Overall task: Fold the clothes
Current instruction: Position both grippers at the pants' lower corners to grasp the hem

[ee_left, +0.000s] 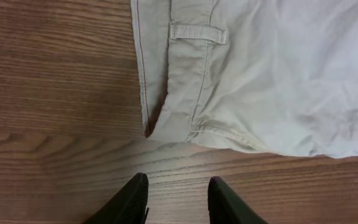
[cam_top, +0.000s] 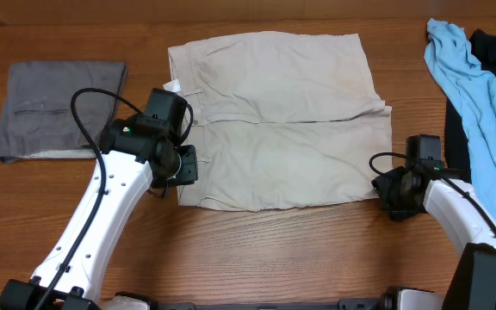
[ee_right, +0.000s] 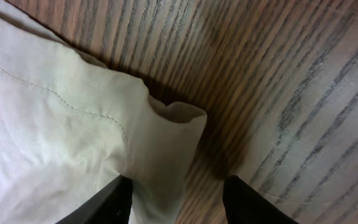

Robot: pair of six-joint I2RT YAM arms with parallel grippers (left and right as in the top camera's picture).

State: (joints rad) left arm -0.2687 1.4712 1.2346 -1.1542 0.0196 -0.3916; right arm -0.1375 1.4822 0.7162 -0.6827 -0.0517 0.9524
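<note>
Limp, light shorts (cam_top: 274, 129), mid-frame, want pinching at their corners; left claw (ee_left: 178, 182) and right claw (ee_right: 178, 186) both stand open.

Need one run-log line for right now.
shorts spread flat | left gripper jaws open over bare table, short of waistband | right gripper jaws open astride hem corner

Beige shorts (cam_top: 274, 120); grey garment (cam_top: 58, 108); light-blue cloth (cam_top: 479, 103); brown wood-grain table (cam_top: 274, 254).
</note>
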